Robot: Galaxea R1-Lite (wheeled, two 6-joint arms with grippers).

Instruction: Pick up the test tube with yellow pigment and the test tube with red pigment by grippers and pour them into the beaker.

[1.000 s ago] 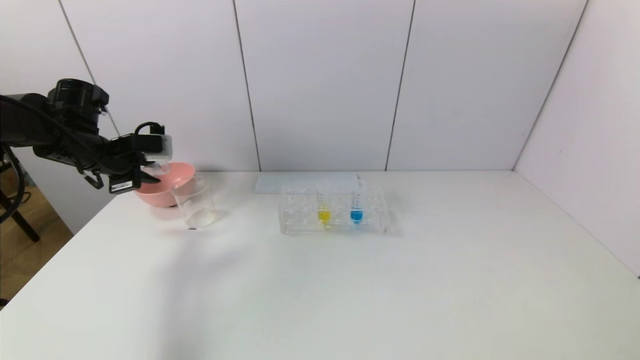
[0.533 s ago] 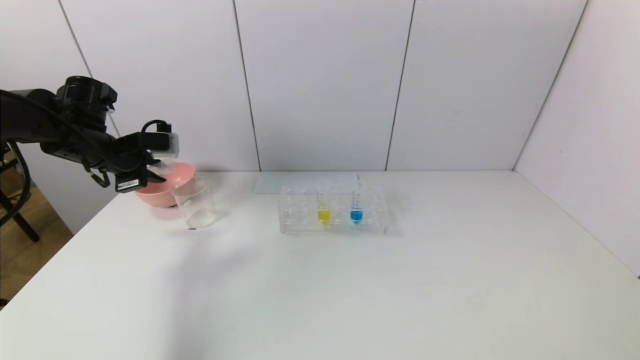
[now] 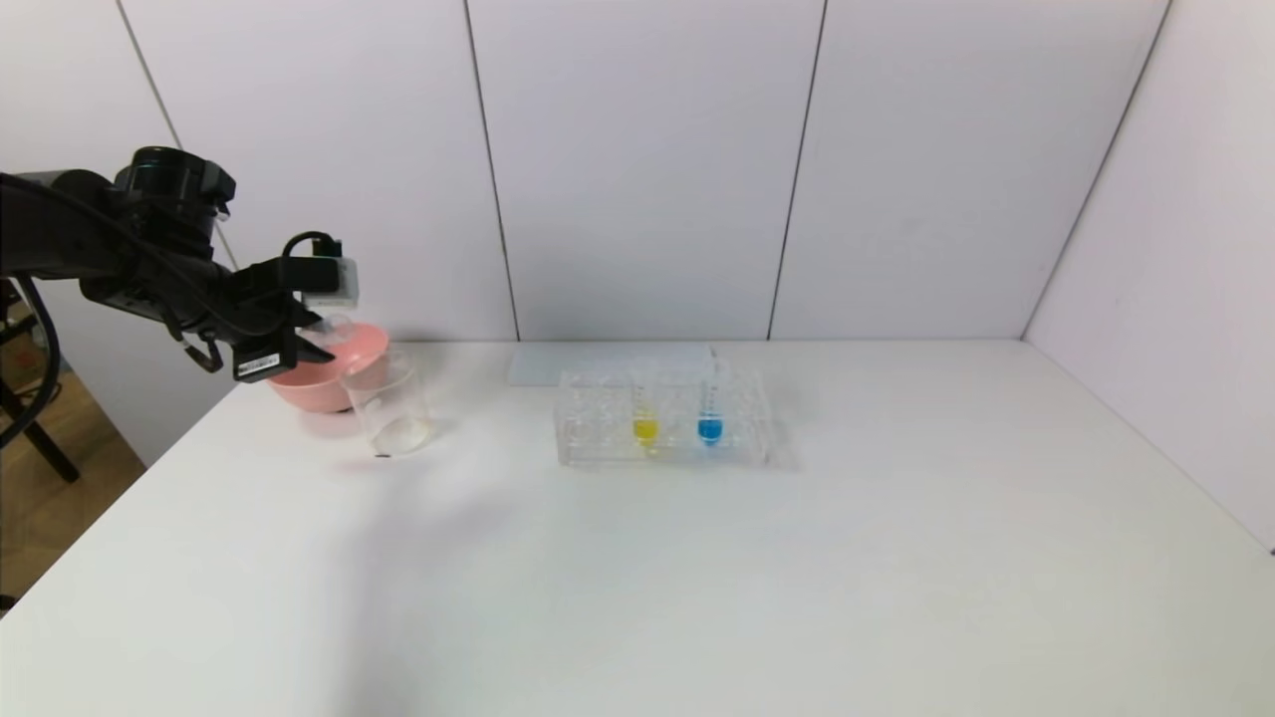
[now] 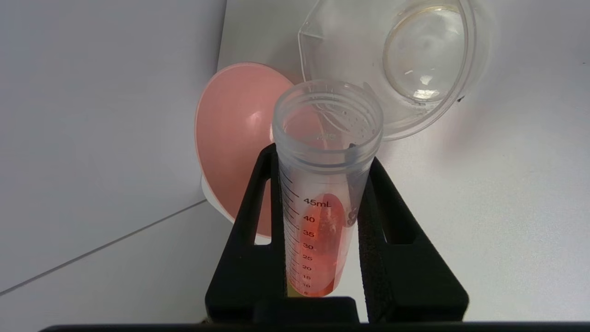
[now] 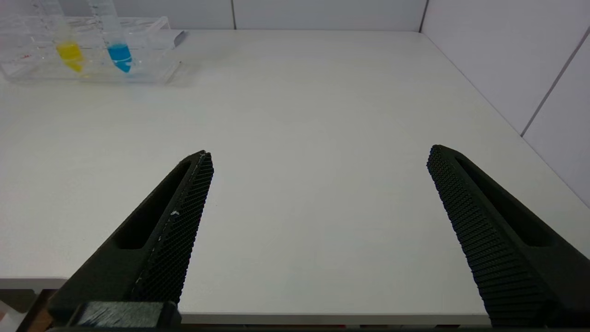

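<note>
From the head view, my left gripper (image 3: pixel 317 334) hangs over the pink bowl (image 3: pixel 344 373), just beside the beaker (image 3: pixel 386 403); the yellow test tube (image 3: pixel 644 418) stands in the rack (image 3: pixel 598 438).

My left wrist view shows my fingers (image 4: pixel 258 230) clamped on the red test tube (image 4: pixel 322 193), tilted toward the beaker.

My right wrist view shows my right gripper (image 5: pixel 318 159) spread wide above the table (image 5: pixel 322 92).
</note>
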